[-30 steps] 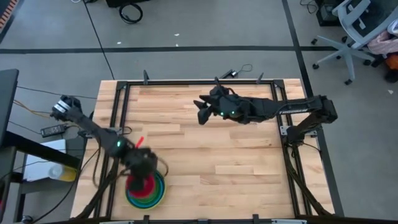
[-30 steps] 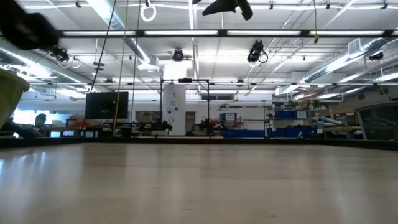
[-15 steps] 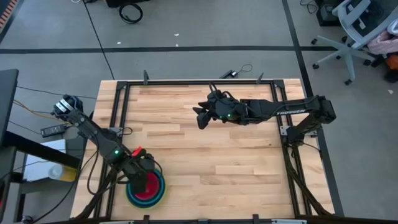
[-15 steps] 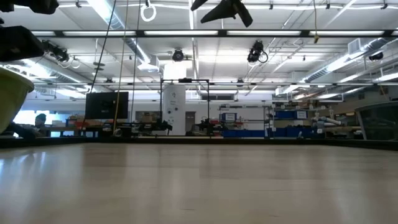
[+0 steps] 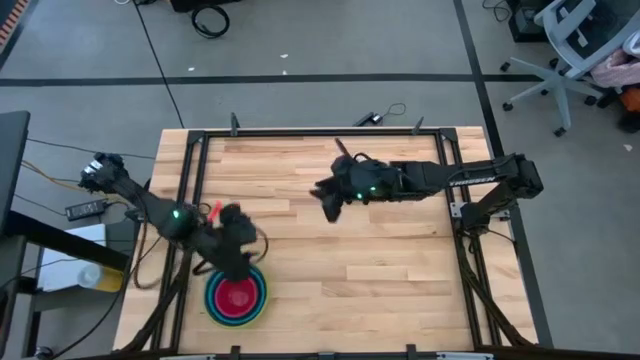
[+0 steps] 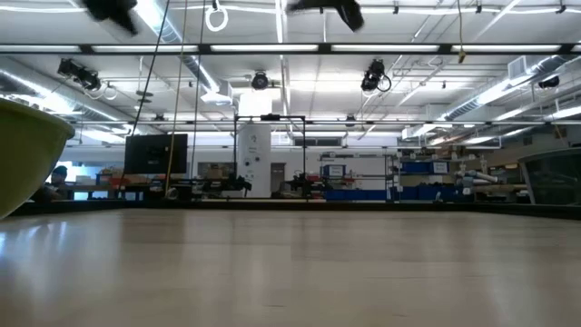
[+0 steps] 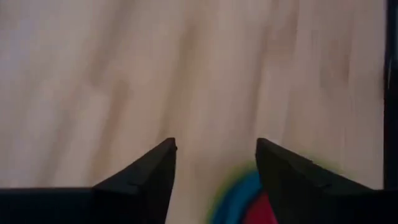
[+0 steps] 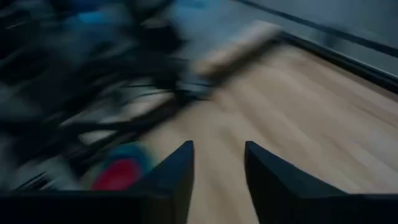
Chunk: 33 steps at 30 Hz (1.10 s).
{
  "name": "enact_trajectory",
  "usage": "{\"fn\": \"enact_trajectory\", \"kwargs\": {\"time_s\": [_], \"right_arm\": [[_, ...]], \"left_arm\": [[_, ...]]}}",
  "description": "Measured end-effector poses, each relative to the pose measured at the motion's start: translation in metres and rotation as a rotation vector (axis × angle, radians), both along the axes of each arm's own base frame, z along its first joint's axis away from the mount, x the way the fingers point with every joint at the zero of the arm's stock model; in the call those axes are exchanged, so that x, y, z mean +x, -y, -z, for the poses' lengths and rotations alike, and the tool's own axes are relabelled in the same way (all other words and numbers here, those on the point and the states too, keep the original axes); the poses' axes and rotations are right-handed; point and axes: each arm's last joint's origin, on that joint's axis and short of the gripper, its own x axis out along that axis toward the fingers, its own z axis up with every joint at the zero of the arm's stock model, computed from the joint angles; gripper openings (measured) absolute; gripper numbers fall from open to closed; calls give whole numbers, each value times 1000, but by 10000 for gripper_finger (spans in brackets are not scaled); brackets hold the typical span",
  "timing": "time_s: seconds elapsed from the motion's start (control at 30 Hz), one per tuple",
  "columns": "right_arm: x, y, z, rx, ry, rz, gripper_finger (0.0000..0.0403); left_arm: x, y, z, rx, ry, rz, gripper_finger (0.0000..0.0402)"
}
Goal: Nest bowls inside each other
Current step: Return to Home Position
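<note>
The bowls [image 5: 237, 298] stand nested in one stack near the table's near left corner. A magenta-pink bowl [image 5: 237, 297] is innermost, with blue rims and a yellow-green outer rim around it. In the low view only the yellow-green outer bowl [image 6: 27, 154] shows, resting on the tabletop. My left gripper [image 5: 238, 265] hangs open just above the far side of the stack, with nothing between its fingers [image 7: 216, 149]. My right gripper [image 5: 328, 200] hovers open high over the table's middle, with nothing between its fingers [image 8: 219, 149].
A dark metal frame [image 5: 190, 150] runs along the table's edges. The wooden tabletop [image 5: 380, 270] between the stack and the right edge is bare. An office chair [image 5: 575, 50] and cables lie on the floor beyond the table.
My left gripper has let go of the magenta-pink bowl, which now lies innermost in the stack. The gripper has risen and drawn back toward the far edge, clear of the bowls. The yellow-green outer bowl has shifted slightly to the right in the low view. My right gripper has tipped a little in place.
</note>
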Motion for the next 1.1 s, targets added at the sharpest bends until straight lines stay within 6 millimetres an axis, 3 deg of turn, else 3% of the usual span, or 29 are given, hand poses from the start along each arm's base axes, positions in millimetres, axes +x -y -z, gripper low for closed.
{"fn": "enact_trajectory", "kwargs": {"time_s": [0.13,0.23,0.33,0.47,0.6,0.83,0.97,1.1], "right_arm": [[-2,-20,-26,-61,197,-320,89],[-13,-34,-42,-118,274,-437,21],[-32,-40,-53,-165,265,-472,13],[-63,-38,-57,-213,224,-471,6],[-99,-30,-46,-231,245,-444,5],[-128,-21,12,-349,421,-401,6],[-143,-15,48,-387,373,-407,9],[-166,-8,66,-372,407,-400,6]], "left_arm": [[12,-17,-40,21,262,15,174],[13,-28,-64,12,497,43,126],[10,-41,-73,21,672,59,78],[7,-60,-52,-8,773,68,17],[-1,-77,-22,-52,831,82,6],[-28,-84,14,53,958,280,2],[-43,-90,34,154,950,292,1],[-56,-97,51,127,959,236,1]]}}
